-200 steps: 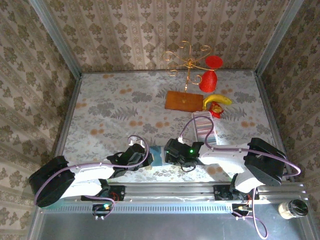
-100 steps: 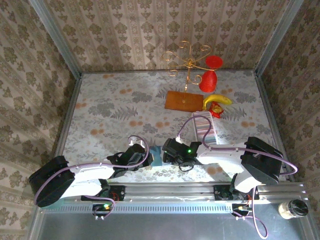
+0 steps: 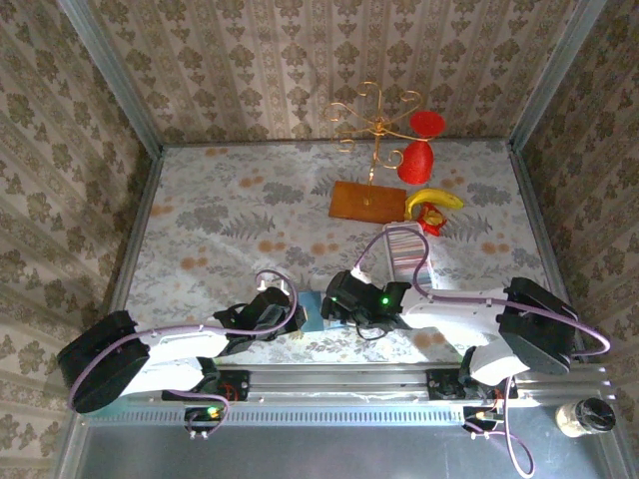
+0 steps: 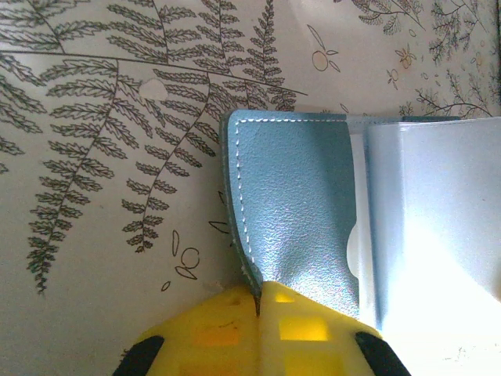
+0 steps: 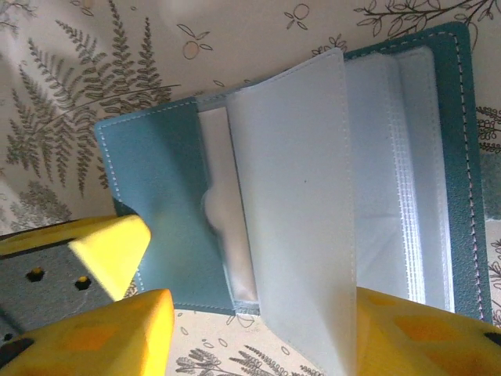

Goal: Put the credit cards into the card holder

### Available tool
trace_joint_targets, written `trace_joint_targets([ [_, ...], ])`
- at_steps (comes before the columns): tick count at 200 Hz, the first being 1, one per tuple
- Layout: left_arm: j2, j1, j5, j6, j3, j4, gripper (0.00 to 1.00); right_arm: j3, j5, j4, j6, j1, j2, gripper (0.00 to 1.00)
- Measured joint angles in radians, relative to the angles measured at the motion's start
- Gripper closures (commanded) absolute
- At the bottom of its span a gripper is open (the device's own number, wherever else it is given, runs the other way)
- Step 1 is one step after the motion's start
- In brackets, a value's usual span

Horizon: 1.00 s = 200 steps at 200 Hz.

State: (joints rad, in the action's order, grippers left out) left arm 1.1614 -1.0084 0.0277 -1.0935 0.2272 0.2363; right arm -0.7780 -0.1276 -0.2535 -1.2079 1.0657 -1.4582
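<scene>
The teal card holder (image 3: 312,315) lies open near the table's front edge, its clear sleeves (image 5: 399,188) fanned to the right. My left gripper (image 4: 258,301) is shut on the edge of the holder's left cover (image 4: 297,204); one of its yellow fingers (image 5: 109,251) shows at that corner in the right wrist view. My right gripper (image 5: 262,325) hovers over the holder, open, with a pale translucent leaf (image 5: 297,204) standing between its fingers and leaning on the right one. I cannot tell whether that leaf is a card. Pale credit cards fill the long tray (image 3: 407,251).
Behind the tray lie a banana (image 3: 434,199) and an orange-brown board (image 3: 364,202). A gold wire stand (image 3: 374,120) and red pieces (image 3: 415,160) stand at the back. A small jar (image 3: 585,417) sits off the table at the front right.
My right gripper has slid a little to the left, further over the open holder. The left gripper has kept its grip and place.
</scene>
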Motion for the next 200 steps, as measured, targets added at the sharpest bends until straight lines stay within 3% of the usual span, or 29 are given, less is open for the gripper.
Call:
trace_joint_targets([
  [43,0.002,0.000,0.000,-0.004,0.000,0.001,1.00,0.022,0.005,0.069,0.008,0.002,0.016,0.43],
  [74,-0.006,-0.006,0.005,-0.018,0.000,-0.004,0.68,0.023,0.024,0.155,0.009,0.002,0.008,0.42],
  [99,-0.076,-0.011,0.029,-0.034,-0.011,-0.052,0.62,0.023,0.031,0.200,0.016,0.002,-0.010,0.42],
  [159,-0.385,-0.011,0.120,-0.086,-0.088,-0.284,0.66,-0.007,0.068,0.252,0.031,0.002,-0.099,0.42],
  [200,-0.682,-0.011,0.174,-0.127,-0.093,-0.484,0.79,-0.054,0.107,0.281,0.035,0.002,-0.161,0.39],
])
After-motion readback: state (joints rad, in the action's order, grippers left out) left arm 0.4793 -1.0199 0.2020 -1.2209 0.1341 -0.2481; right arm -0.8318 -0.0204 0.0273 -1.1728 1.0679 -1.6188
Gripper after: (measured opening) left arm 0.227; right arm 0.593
